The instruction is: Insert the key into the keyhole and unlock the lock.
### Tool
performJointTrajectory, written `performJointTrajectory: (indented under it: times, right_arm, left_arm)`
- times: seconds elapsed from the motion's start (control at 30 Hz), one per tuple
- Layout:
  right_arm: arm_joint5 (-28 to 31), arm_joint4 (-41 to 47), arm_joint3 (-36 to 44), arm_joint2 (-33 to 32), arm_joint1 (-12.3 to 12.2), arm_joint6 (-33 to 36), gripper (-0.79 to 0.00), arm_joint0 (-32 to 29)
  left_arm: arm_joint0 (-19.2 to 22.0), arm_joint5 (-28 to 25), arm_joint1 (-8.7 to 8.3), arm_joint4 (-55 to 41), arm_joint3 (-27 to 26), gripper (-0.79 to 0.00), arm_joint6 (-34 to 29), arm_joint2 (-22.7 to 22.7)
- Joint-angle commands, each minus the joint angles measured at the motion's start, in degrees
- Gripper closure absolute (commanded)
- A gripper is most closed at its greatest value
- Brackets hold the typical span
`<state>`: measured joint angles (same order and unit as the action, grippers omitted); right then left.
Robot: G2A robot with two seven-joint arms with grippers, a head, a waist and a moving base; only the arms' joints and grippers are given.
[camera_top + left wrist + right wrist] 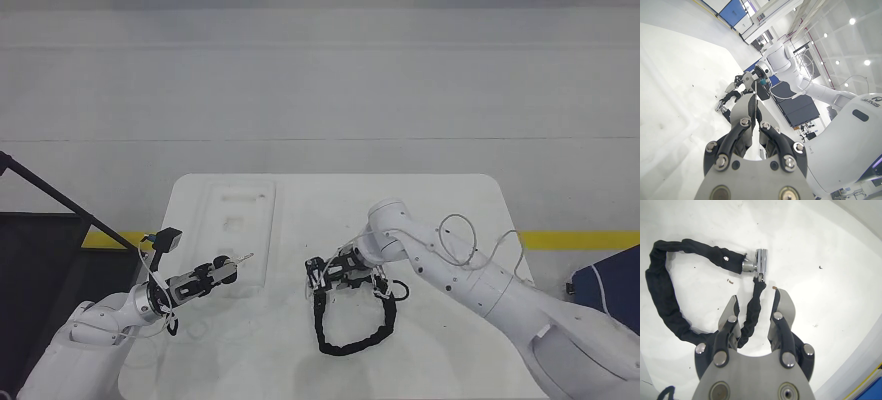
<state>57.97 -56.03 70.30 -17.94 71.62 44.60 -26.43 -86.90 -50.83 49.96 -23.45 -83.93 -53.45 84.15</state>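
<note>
L gripper pinches slim metal key; R gripper wide astride black sleeved chain. Clamp near chrome cylinder 1st; keyhole seemingly faces key.

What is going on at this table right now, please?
The left gripper is shut on the key, held well apart from the lock. The right gripper is open, its fingers either side of the black chain just behind the chrome lock. The key is not yet inserted.
</note>
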Motion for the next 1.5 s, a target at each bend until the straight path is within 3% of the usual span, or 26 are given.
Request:
performJointTrajectory:
  times: [0.0,0.43,0.6,0.7,0.8,0.93,1.2,1.47]
  right_arm:
    - [-0.01,-0.75,-0.59,0.28,0.38,-0.76,-0.379,-0.05]
    - [-0.71,-6.21,-7.15,1.81,3.69,-8.16,-0.345,-0.19]
    - [-0.88,-8.20,-9.44,2.48,5.01,-10.58,-0.286,-0.48]
    - [-0.89,-9.42,-10.81,2.86,5.73,-11.65,-0.231,-0.65]
    - [-0.93,-10.75,-11.81,3.11,6.28,-12.66,0.000,-0.86]
    - [-2.22,-14.51,-11.12,3.22,6.49,-13.71,0.000,-0.98]
    - [-5.00,-22.16,-3.55,-0.31,3.34,-17.88,0.000,-2.31]
    - [-7.03,-28.21,7.83,-11.07,-4.43,-26.40,0.000,-9.45]
  left_arm:
    - [0.00,0.00,0.00,0.00,0.00,0.000,0.00,0.00]
    - [0.00,0.00,0.00,0.00,0.00,0.000,0.00,0.00]
    - [0.00,0.00,0.00,0.00,0.00,0.000,0.00,0.00]
    - [0.00,0.00,0.00,0.00,0.00,0.000,0.00,0.00]
    - [0.00,0.00,0.00,0.00,0.00,0.000,0.00,0.00]
    - [0.00,0.00,0.00,0.00,0.00,0.000,0.00,0.00]
    - [0.00,0.00,0.00,0.00,0.00,0.000,0.00,0.00]
    - [0.00,0.00,0.00,0.00,0.00,0.000,0.00,0.00]
